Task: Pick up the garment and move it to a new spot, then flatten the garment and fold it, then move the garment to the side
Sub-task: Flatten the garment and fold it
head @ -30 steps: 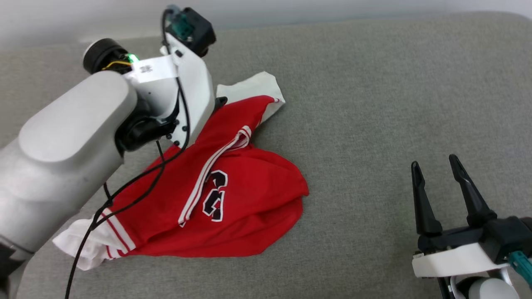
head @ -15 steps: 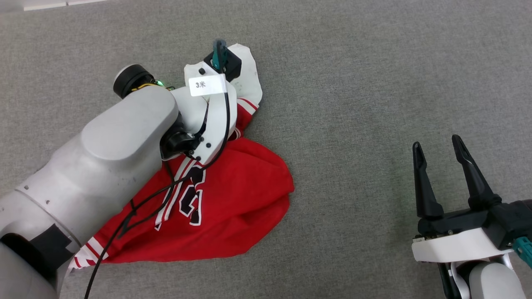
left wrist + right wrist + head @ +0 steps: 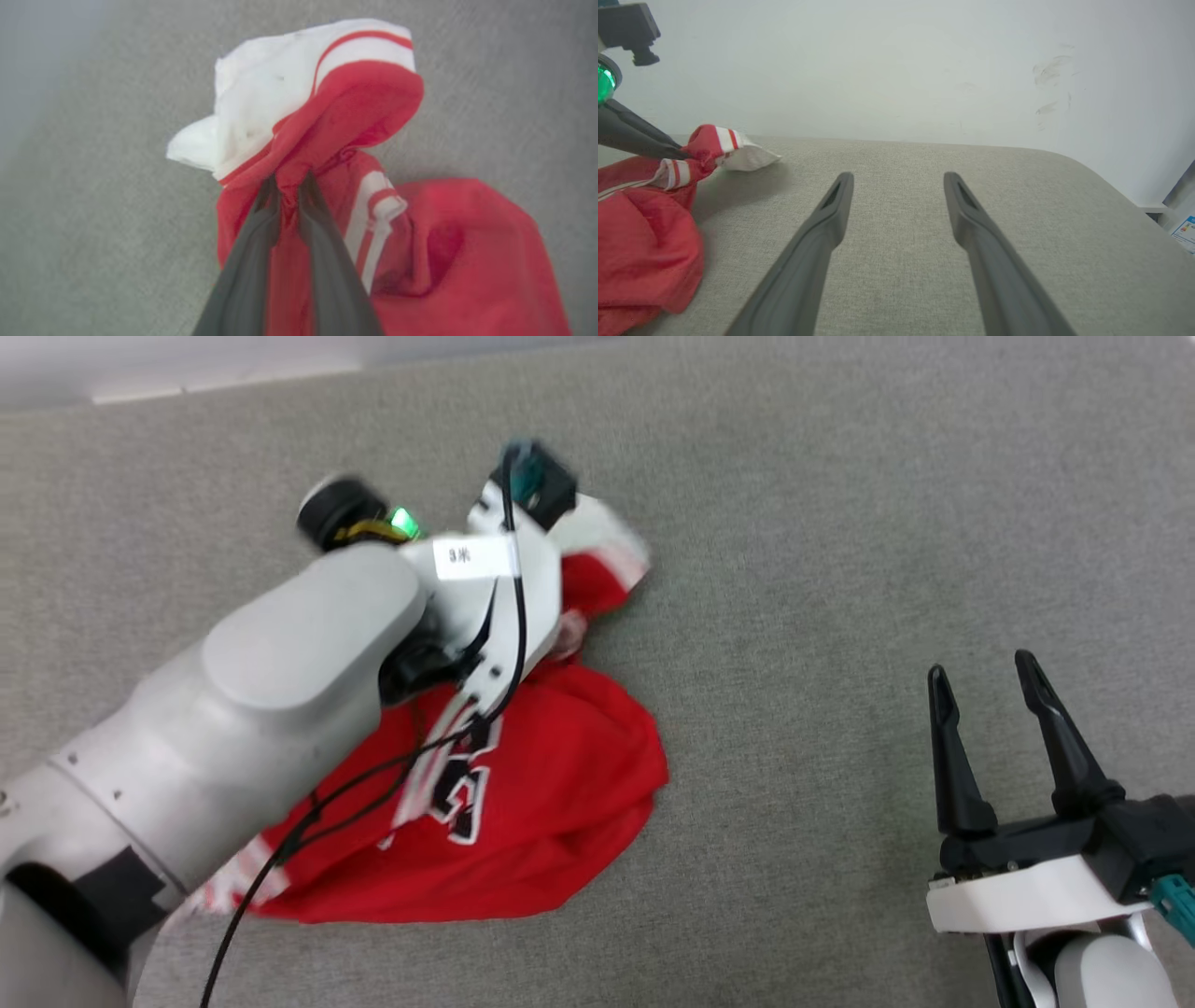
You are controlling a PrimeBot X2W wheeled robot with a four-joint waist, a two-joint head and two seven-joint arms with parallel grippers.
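Across the whole foreground spreads a grey woven-fabric padded surface. Its far edge is rounded and meets a plain white wall that carries a few dark scuffs toward the right. On the left half of that surface we see the garment, a red sports jersey with white short sleeves, red-and-white striped trim and black white-outlined characters, lying crumpled in a heap. Our left gripper sits at the heap's far end. Its two dark fingers are drawn almost together, pinching a bunched fold of red cloth just beside a white sleeve. From the right wrist that pinched fold looks slightly raised, with a shadow under it, while the near bulk of the garment rests on the surface. Our pale grey left forearm crosses above the garment's left part. Our right gripper hovers well apart at the near right, fingers spread wide over grey fabric.
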